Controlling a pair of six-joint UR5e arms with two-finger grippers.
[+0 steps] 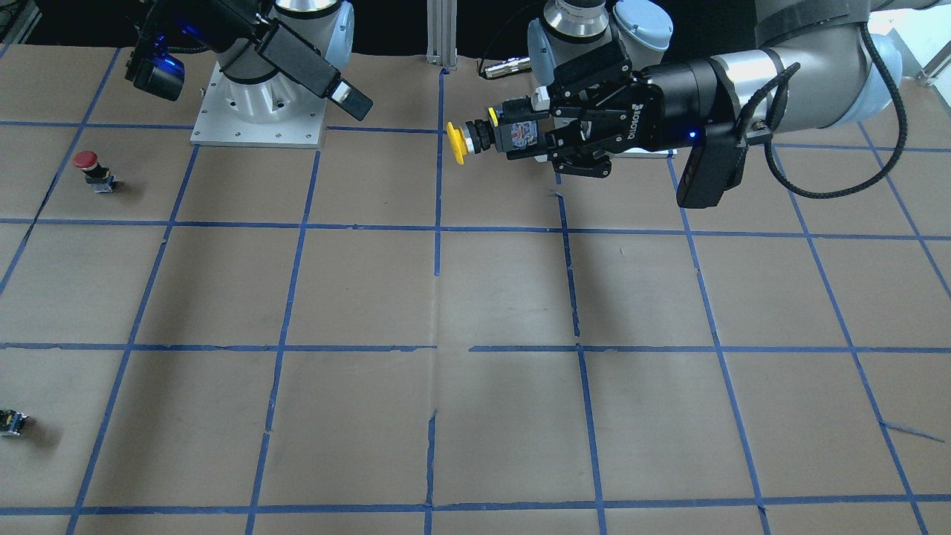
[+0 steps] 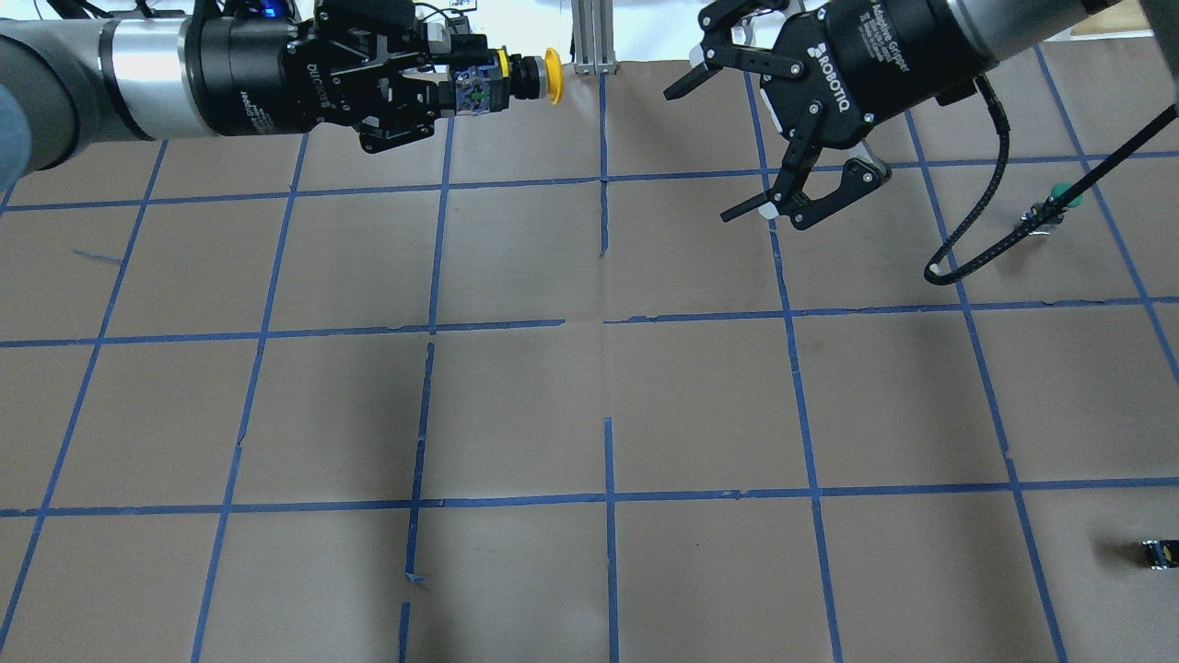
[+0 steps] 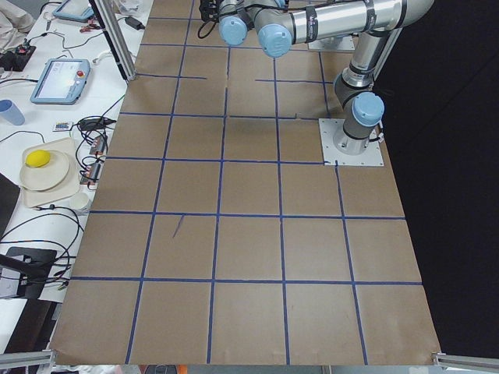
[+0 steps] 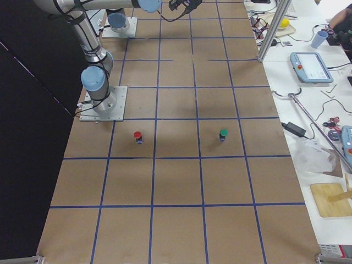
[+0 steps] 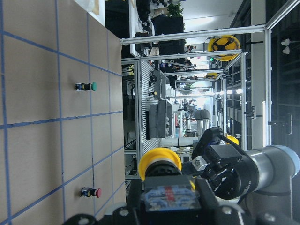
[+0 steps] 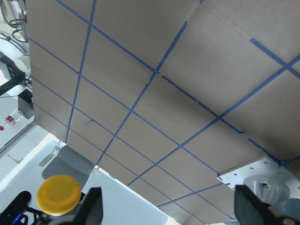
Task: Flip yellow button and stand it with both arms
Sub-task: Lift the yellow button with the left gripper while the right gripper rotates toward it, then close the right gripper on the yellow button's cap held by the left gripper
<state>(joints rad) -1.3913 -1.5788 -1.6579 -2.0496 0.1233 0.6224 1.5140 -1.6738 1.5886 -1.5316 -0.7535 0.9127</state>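
My left gripper (image 2: 465, 87) is shut on the grey-black base of the yellow button (image 2: 530, 72) and holds it sideways, high above the table at the back. The yellow cap (image 1: 455, 143) points toward my right arm. The button also shows in the left wrist view (image 5: 159, 163) and in the right wrist view (image 6: 58, 194). My right gripper (image 2: 709, 154) is open and empty, a short way from the cap and facing it. Its two fingers (image 6: 91, 208) frame the right wrist view.
A red-capped button (image 1: 95, 169) stands near my right arm's base plate (image 1: 256, 126). A green-capped button (image 2: 1059, 195) stands at the right. Blue tape lines grid the brown table.
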